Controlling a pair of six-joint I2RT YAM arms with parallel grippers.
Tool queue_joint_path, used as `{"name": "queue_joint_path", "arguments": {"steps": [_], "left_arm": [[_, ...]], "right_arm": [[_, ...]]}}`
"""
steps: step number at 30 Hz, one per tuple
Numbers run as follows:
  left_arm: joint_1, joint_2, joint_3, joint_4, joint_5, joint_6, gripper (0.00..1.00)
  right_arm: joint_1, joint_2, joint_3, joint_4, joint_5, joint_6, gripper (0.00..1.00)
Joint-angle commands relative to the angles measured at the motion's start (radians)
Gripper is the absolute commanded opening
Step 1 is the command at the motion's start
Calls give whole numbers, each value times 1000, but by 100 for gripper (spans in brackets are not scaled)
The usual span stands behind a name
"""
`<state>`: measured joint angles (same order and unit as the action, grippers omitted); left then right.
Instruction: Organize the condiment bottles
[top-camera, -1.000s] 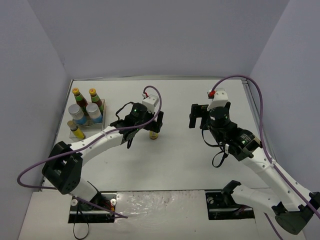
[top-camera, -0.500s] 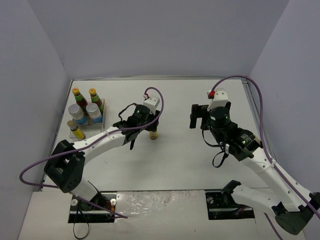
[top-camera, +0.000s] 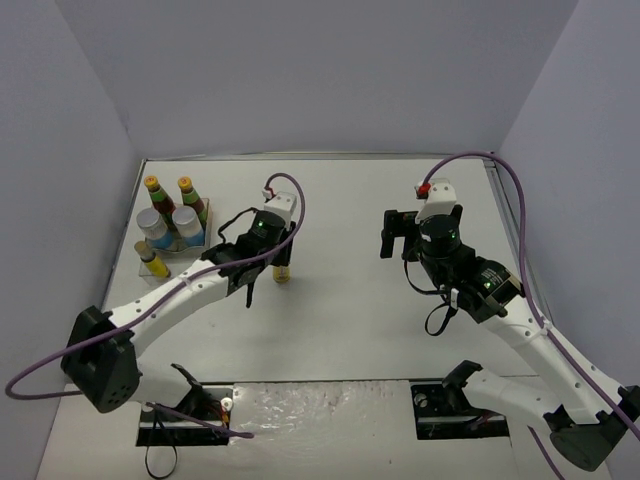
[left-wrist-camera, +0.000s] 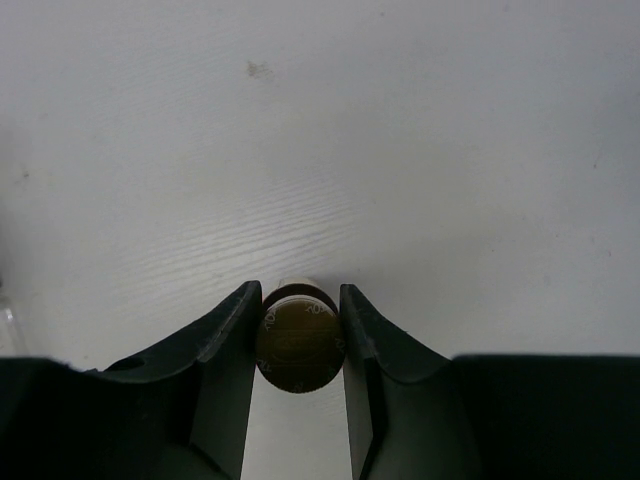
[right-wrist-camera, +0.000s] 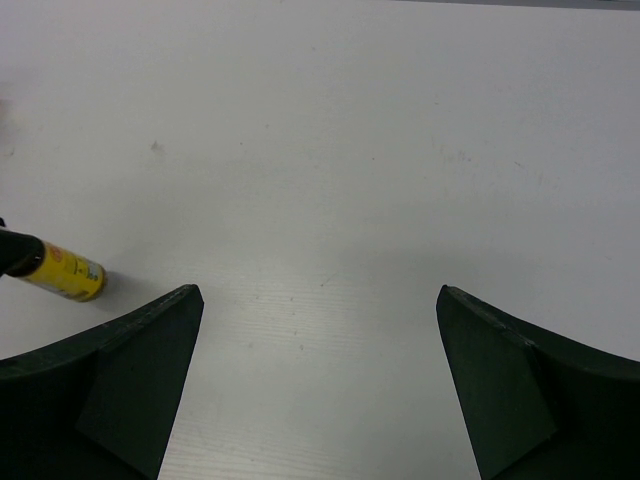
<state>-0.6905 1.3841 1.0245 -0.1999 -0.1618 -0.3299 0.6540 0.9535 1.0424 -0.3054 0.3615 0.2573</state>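
Tabletop (top-camera: 350, 200): white, matte.
Left hand (left-wrist-camera: 300, 297): clamped on the cap of the tiny yellow brown-capped bottle (left-wrist-camera: 298, 345), just right of the clear plastic tray (top-camera: 196, 250).
Handling: light, rigid, probably slick; I judge a grip lower on the body would be steadier.
Right hand (right-wrist-camera: 320, 300): wide, holding nothing.

The left arm (top-camera: 175, 292) stretches from its base at the near left diagonally toward the middle of the table (top-camera: 350, 310), its wrist bent so that the left fingers (left-wrist-camera: 222, 372) point downward. They are clamped on the brown cap of a small yellow bottle (top-camera: 283, 273), one finger on each side. The right arm (top-camera: 530, 335) rises from the near right and leans inward. The right fingers (right-wrist-camera: 128, 385) are spread wide, gripping nothing, above the table.
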Motion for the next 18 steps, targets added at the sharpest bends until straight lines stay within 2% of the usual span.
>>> {"name": "queue_joint_path", "arguments": {"steps": [1,4,11,15,18], "left_arm": [[71,-167,78,-84,-160,-51,0],[168,-232,78,-145,-164,-86,0],[386,-335,61,-196,-192,-43,0],[539,-341,37,-147,-115,-33,0],[600,-335,20,-77,-83,-19,0]], "right_arm": [[-7,-5,13,42,9,-4,100],[-7,-5,7,42,5,-1,100],[-7,7,10,48,-12,2,100],[-8,8,13,47,-16,0,100],[-8,6,11,46,-21,3,100]]}}
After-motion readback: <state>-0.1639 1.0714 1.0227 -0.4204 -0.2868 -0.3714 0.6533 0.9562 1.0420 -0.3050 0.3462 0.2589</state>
